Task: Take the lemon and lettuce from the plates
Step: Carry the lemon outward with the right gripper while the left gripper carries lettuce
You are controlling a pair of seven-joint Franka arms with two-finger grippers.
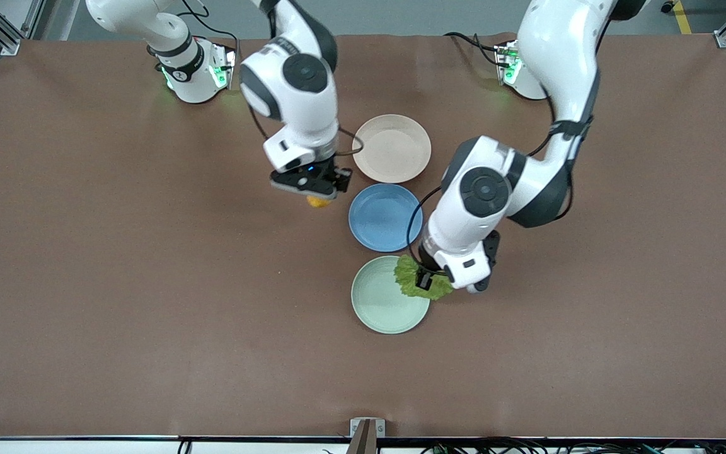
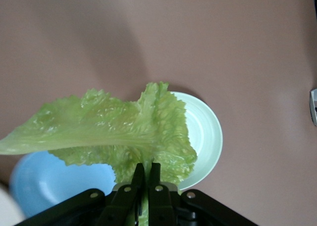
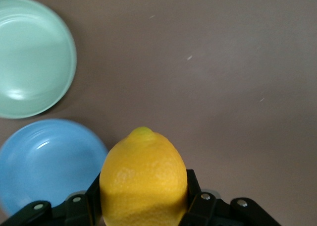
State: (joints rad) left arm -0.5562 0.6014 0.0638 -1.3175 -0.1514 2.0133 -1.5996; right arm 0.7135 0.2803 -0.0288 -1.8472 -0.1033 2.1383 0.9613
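Note:
My right gripper (image 1: 316,194) is shut on the yellow lemon (image 1: 318,202) and holds it over the bare table beside the blue plate; the lemon fills the lower part of the right wrist view (image 3: 143,179). My left gripper (image 1: 425,278) is shut on the green lettuce (image 1: 414,280) by its frilly part and holds it over the edge of the mint green plate (image 1: 379,302). In the left wrist view the leaf (image 2: 114,132) hangs spread out above that plate (image 2: 205,132). The beige-pink plate (image 1: 392,148) has nothing on it.
A blue plate (image 1: 383,216) lies between the beige-pink and mint green plates; it has nothing in it. It also shows in the left wrist view (image 2: 54,181) and the right wrist view (image 3: 47,164). Brown table (image 1: 149,302) stretches around the plates.

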